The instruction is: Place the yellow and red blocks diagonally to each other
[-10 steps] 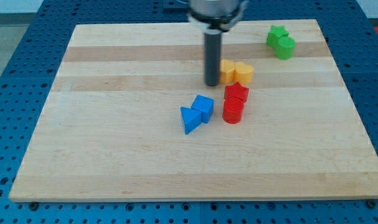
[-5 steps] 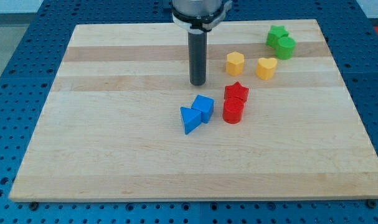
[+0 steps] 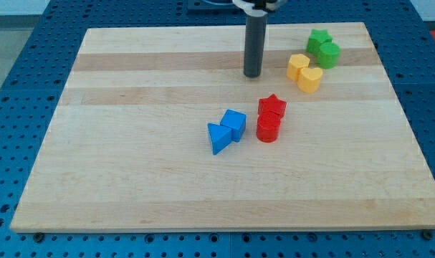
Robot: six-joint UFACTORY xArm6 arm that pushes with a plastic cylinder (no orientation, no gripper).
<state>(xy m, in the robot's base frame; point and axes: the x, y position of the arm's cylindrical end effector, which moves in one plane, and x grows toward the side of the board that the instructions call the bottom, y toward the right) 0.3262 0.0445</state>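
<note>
My tip rests on the board toward the view's top, left of the yellow blocks and above the red ones. A yellow hexagonal block and a yellow heart block touch each other to the tip's right. A red star block sits just above a red cylinder, touching it, near the board's middle. The yellow pair lies up and to the right of the red pair. The tip touches no block.
A blue cube and a blue triangular block touch left of the red blocks. A green star and a green round block sit at the view's top right, close to the yellow hexagon. The wooden board lies on a blue perforated table.
The tip moved right and up the view. The yellow hexagonal block slid right and now touches the yellow heart. Red, blue and green blocks have not moved.
</note>
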